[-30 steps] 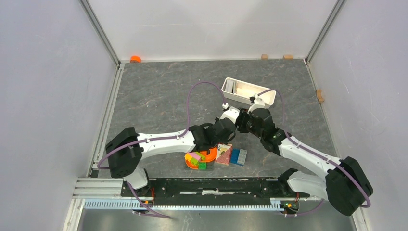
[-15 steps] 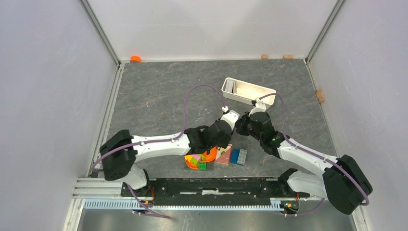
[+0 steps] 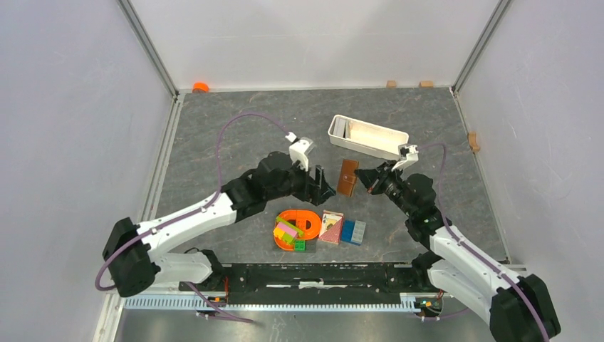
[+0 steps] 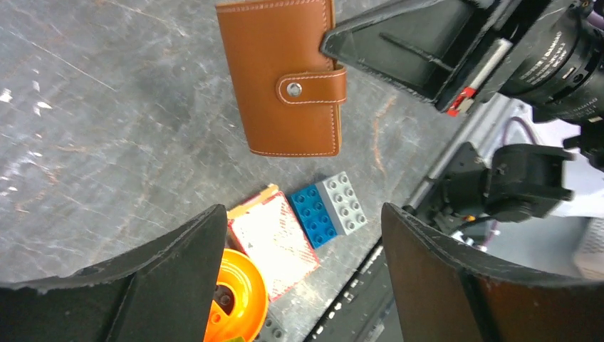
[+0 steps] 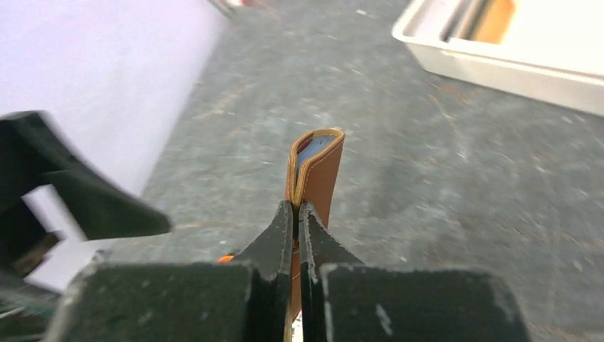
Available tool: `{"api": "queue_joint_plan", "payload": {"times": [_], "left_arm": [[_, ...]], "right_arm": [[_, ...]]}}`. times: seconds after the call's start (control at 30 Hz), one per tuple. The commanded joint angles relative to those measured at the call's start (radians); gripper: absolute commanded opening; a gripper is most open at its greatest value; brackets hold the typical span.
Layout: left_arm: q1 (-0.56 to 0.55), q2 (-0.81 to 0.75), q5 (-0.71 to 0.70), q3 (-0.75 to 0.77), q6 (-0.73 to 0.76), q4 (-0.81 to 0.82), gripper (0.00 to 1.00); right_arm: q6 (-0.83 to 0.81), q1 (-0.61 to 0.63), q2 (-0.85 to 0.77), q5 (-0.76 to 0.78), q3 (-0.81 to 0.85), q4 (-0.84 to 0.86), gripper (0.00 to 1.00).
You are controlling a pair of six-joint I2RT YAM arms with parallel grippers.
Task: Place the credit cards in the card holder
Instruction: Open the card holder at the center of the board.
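Observation:
The card holder (image 3: 347, 177) is a brown closed wallet with a snap strap, held off the floor. My right gripper (image 3: 365, 178) is shut on its strap edge. Seen from the right wrist, the card holder (image 5: 318, 169) stands edge-on in the right gripper (image 5: 299, 208), and a bluish credit card (image 5: 313, 147) shows inside its fold. My left gripper (image 3: 324, 187) is open and empty, just left of the wallet and apart from it. From the left wrist, the card holder (image 4: 281, 78) hangs ahead of the left gripper (image 4: 303, 214), pinched by the right fingers (image 4: 399, 50).
A white oblong tray (image 3: 384, 146) lies behind the wallet, with flat things standing at its left end. Near the front are an orange ring toy (image 3: 303, 222) with coloured blocks, a red playing-card pack (image 3: 330, 226) and blue and grey blocks (image 3: 352, 231).
The left gripper opened, let go and drew back to the left. The right gripper shut on the wallet and now holds it alone, slightly farther right.

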Motion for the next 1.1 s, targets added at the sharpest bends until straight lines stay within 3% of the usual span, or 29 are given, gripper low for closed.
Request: {"api": "queue_joint_plan", "payload": {"times": [0.0, 0.13, 0.3, 0.57, 0.9, 1.07], "left_arm": [[0.060, -0.077, 0.227, -0.077, -0.104, 0.148, 0.87], [0.121, -0.132, 0.286, -0.128, -0.135, 0.200, 0.91], [0.123, -0.167, 0.344, -0.139, -0.112, 0.215, 0.93], [0.123, -0.243, 0.449, -0.184, -0.161, 0.366, 0.94], [0.123, -0.193, 0.527, -0.201, -0.262, 0.566, 0.71], [0.122, -0.149, 0.561, -0.200, -0.300, 0.623, 0.54]], "right_arm": [[0.041, -0.004, -0.057, -0.208, 0.019, 0.228, 0.00], [0.105, -0.003, -0.082, -0.309, 0.030, 0.347, 0.00], [0.197, -0.004, -0.083, -0.399, 0.015, 0.540, 0.00], [0.375, -0.001, -0.050, -0.516, 0.046, 0.749, 0.00], [0.412, 0.009, -0.050, -0.547, 0.058, 0.785, 0.00], [0.417, 0.012, -0.045, -0.552, 0.055, 0.800, 0.00]]}}
